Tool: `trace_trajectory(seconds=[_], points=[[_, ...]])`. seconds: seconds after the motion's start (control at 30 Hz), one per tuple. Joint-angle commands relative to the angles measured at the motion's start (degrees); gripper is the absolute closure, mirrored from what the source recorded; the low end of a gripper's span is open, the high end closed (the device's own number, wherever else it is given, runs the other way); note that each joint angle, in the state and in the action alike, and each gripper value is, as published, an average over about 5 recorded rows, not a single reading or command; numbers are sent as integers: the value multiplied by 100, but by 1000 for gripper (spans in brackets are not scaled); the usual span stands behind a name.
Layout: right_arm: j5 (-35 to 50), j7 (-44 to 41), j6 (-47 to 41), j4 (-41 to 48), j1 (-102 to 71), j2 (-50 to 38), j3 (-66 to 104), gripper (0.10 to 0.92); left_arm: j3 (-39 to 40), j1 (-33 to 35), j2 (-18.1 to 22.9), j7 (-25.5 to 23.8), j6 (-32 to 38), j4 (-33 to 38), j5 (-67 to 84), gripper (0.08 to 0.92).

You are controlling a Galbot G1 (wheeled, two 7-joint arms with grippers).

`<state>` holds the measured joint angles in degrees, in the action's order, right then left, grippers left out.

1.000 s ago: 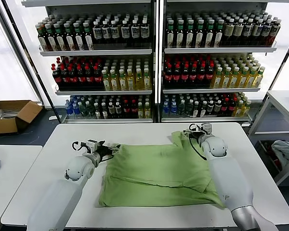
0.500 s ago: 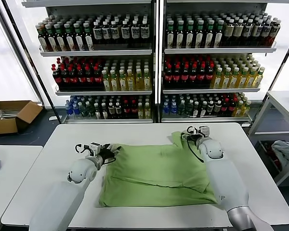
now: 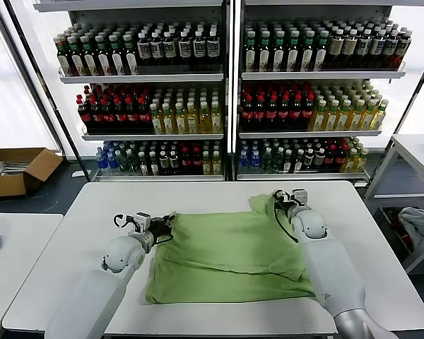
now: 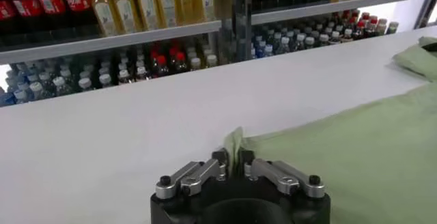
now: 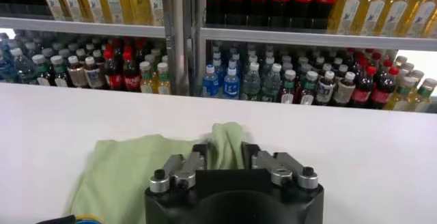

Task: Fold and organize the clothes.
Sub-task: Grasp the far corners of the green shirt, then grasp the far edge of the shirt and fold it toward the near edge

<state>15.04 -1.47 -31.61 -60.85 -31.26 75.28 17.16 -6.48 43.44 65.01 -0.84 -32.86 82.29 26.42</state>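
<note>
The green shirt (image 3: 230, 258) lies spread and partly folded in the middle of the white tabletop (image 3: 78, 233), in front of the drink shelves (image 3: 226, 92). The left pincer (image 3: 161, 224) is clamped on the shirt's far left corner, a pinch of cloth caught between its fingers (image 4: 220, 157). The right pincer (image 3: 280, 200) is clamped on the far right corner by the sleeve, with fabric bunched between its fingers. The main risk, as I judge it, is uneven motion: if one arm leads, the fold line skews and the cloth wrinkles. Each grip holds only a thin edge, so a sharp tug could pull a corner free, letting that side drop.
</note>
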Motion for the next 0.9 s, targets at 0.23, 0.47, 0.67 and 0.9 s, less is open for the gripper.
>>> trace_trajectory(seconds=[0.23, 0.47, 0.67, 0.9], points=[[40, 51, -55, -692, -260, -38, 43, 915, -87, 70, 28, -4, 285, 95, -37, 913], [132, 42, -34, -1612, -554, -85, 298, 918, -216, 240, 36, 28, 737, 389, -171, 913], [207, 170, -58, -2426, -879, -93, 516, 918, -349, 496, -43, 67, 877, 646, -250, 913], [217, 436, -123, -3639, -1736, -46, 815, 918, -590, 1005, -180, 18, 917, 1194, -371, 913]])
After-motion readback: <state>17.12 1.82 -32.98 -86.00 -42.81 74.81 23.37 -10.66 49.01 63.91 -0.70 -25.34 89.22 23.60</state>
